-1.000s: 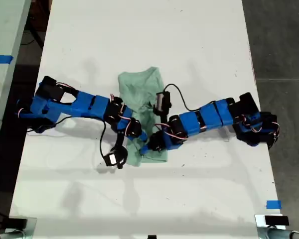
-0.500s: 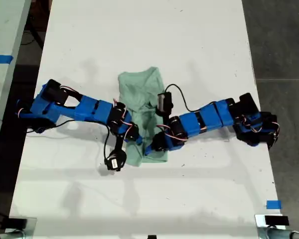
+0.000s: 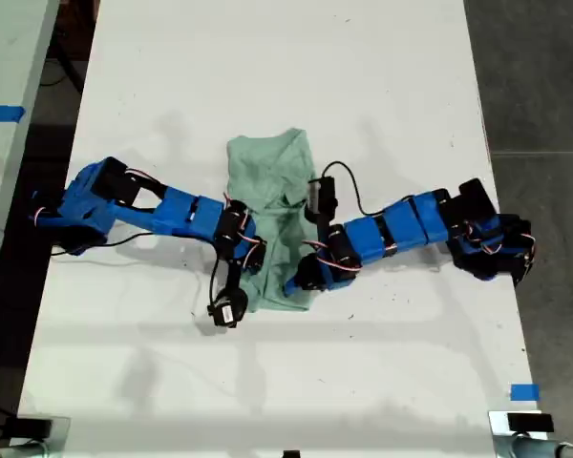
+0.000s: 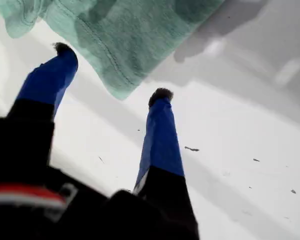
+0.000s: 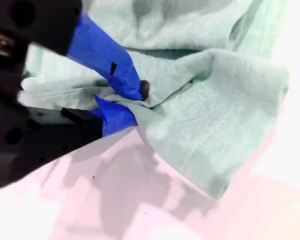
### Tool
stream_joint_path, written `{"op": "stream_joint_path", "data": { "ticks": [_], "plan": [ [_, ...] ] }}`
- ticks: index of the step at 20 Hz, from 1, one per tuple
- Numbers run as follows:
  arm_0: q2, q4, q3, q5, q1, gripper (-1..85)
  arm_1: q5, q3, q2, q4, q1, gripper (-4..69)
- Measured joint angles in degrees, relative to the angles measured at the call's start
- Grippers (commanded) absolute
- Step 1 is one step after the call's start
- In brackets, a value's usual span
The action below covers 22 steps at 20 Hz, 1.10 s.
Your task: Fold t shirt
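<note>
Small pale green t shirt [image 3: 267,176] in the middle of the white table [image 3: 267,76], all wrinkly, long and thin, with its wider end toward the far side of the table in the exterior view. Two blue arms lying low on the table, one arm [image 3: 153,205] coming in from the exterior view's left and the other arm [image 3: 401,224] from the exterior view's right, both tips right at the near end of the shirt. Hard to say from the wrist views which arm is which. My first gripper [image 4: 112,71] spread wide, holding nothing, its two blue fingers [image 4: 160,135] down near the bare table with a stitched corner of the shirt poking in between the tips (one tip just beside the hem, not squeezing it). My second gripper [image 5: 135,104] pinched tight on a bunched fold of the shirt, cloth pulled up into a little ridge at the tips, more loose cloth hanging out past it. Some tiny dark specks on the table by the open fingers. A small bit of blue tape [image 3: 523,391] on the table near the exterior view's lower right corner, well apart from the shirt.
</note>
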<state>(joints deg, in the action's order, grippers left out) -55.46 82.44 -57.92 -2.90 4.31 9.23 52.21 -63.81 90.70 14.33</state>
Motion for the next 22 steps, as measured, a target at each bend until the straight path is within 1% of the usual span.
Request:
{"op": "stream_joint_path", "data": {
  "ticks": [4, 5, 6, 7, 8, 12, 15, 18, 20, 22],
  "plan": [
    [0.1, 0.0, 0.4, 0.2, -0.1, -0.1, 0.9, 0.0, 3.3, -2.8, 0.2, 28.5],
    [0.1, 0.1, 0.4, 0.2, -0.2, -0.1, 1.1, 0.0, 4.5, -3.6, 0.4, 26.8],
    [0.1, 0.2, 0.4, 0.2, -0.2, -0.1, 1.2, 0.0, 5.4, -3.7, 0.6, 16.8],
    [0.1, 0.2, 0.4, 0.2, -0.2, -0.1, 1.4, 0.0, 6.0, -5.4, 0.8, 5.9],
    [0.1, 0.2, 0.4, 0.2, -0.2, -0.1, 1.7, 0.0, 6.2, -5.4, 0.8, 0.4],
    [0.1, 0.2, 0.4, 0.2, -0.2, -0.1, 1.7, 0.0, 6.1, -5.7, 0.9, 0.5],
    [0.1, 1.1, 0.4, 0.6, -0.2, -0.1, -1.0, 0.0, 5.9, -5.6, 0.7, 0.5],
    [-4.2, 2.1, 0.2, 2.6, -0.3, -0.1, -7.3, 0.0, 1.1, -4.9, -1.9, 0.5],
    [-11.2, 2.8, 0.2, 4.2, -1.1, -0.1, -12.0, 0.0, -4.6, -4.4, -5.7, 0.5],
    [-18.1, 5.1, 0.2, 5.7, -4.3, -0.1, -16.3, 0.0, -10.1, -4.4, -10.0, 0.5]
  ]
}}
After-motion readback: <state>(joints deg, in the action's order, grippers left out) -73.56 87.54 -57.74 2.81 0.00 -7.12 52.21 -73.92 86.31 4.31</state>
